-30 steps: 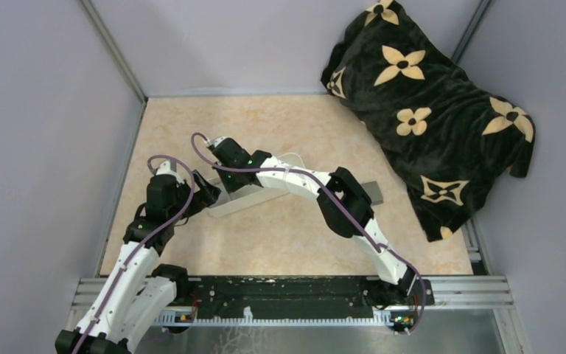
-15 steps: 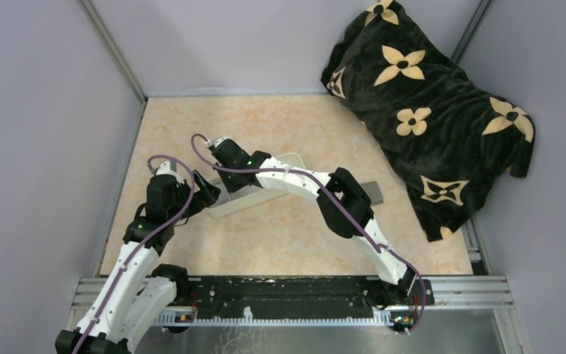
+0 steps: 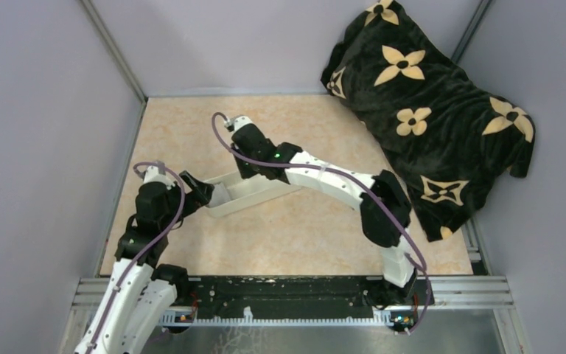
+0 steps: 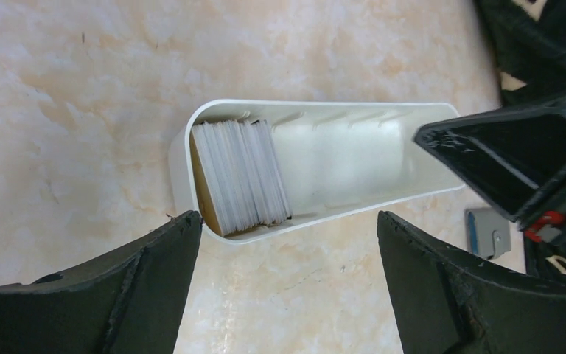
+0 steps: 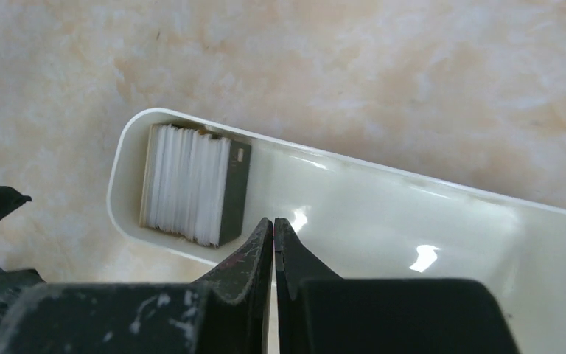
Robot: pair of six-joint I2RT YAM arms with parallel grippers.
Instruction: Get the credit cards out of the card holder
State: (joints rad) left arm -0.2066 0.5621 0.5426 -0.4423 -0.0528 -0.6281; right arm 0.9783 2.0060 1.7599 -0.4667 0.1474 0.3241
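Observation:
A stack of pale credit cards [image 5: 188,184] with a dark card [image 5: 234,195] at its right end stands on edge in the left end of a long white tray [image 5: 413,221]. The stack also shows in the left wrist view [image 4: 239,173]. A corner of the grey card holder [image 4: 484,232] lies on the table beyond the tray; in the top view the right arm hides it. My right gripper [image 5: 273,221] is shut, with nothing showing between its fingers, just right of the stack above the tray's near wall. My left gripper [image 4: 287,243] is open wide and empty, above the table beside the tray's left end.
A black blanket with tan flowers [image 3: 427,110] fills the back right corner. Grey walls close in the marbled table [image 3: 191,133] on the left, back and right. The tray [image 3: 247,195] lies slanted between the two grippers.
My right gripper has lifted and moved back and right from the tray's left end, uncovering the tray. My left gripper has drawn back a little to the left.

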